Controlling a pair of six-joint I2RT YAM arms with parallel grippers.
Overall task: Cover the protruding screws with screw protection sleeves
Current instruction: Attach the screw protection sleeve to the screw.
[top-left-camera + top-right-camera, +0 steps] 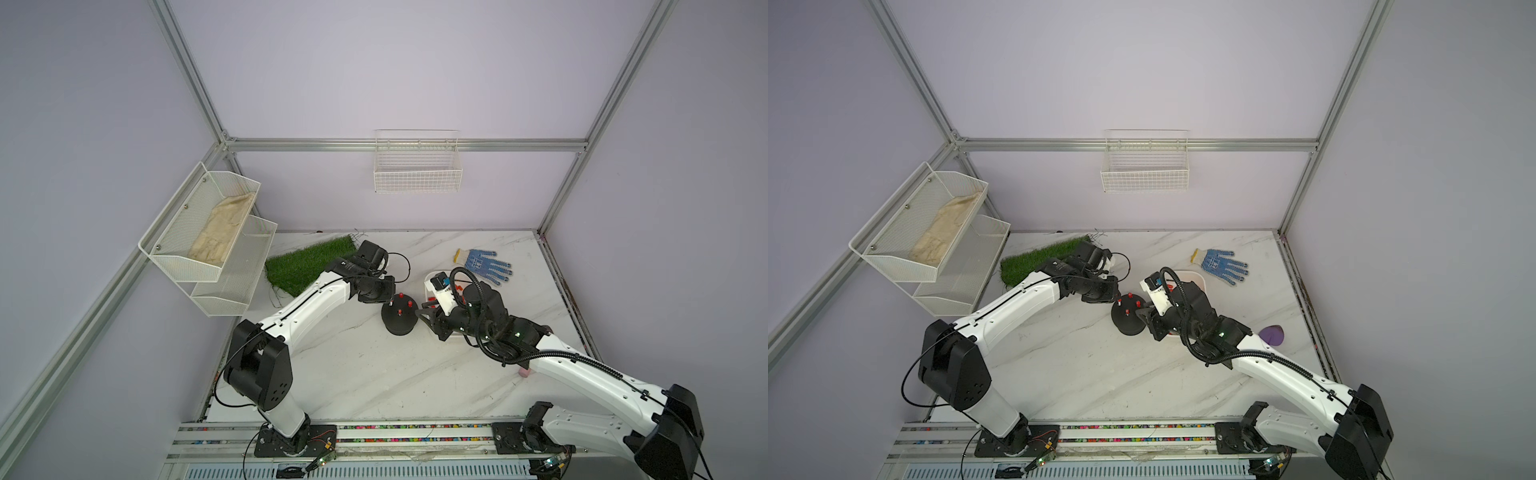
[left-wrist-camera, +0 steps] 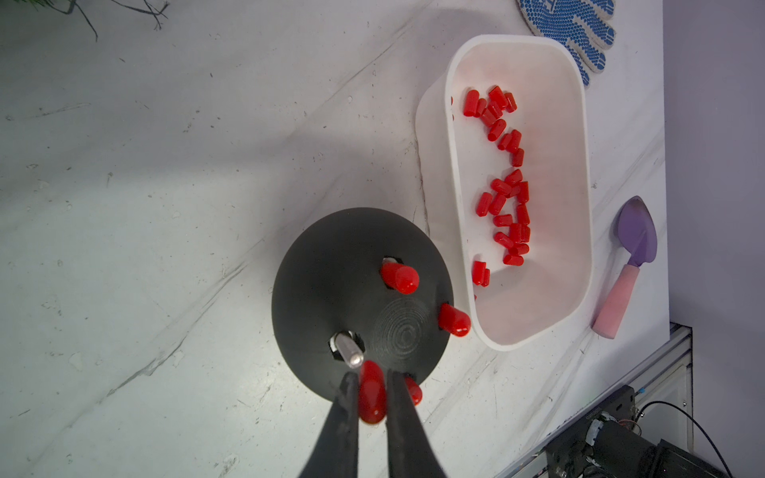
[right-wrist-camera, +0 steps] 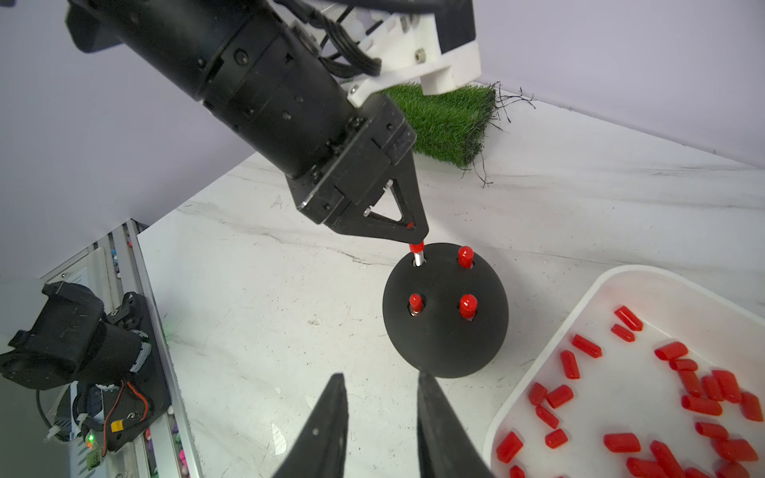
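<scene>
Left gripper (image 2: pixel 371 376) pinching a red sleeve (image 2: pixel 371 399) at the tip of the bare screw (image 2: pixel 350 351), left side of black dome (image 2: pixel 331 269), three other screws (image 2: pixel 399 278) capped, right gripper (image 3: pixel 381 375) spread and empty, spare sleeves (image 2: pixel 509 194) in white tray (image 2: pixel 517 39) just right of dome.

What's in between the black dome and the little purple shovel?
The white tub sits between the black dome and the purple shovel, with loose red sleeves lying inside it. The left wrist view shows this.
</scene>
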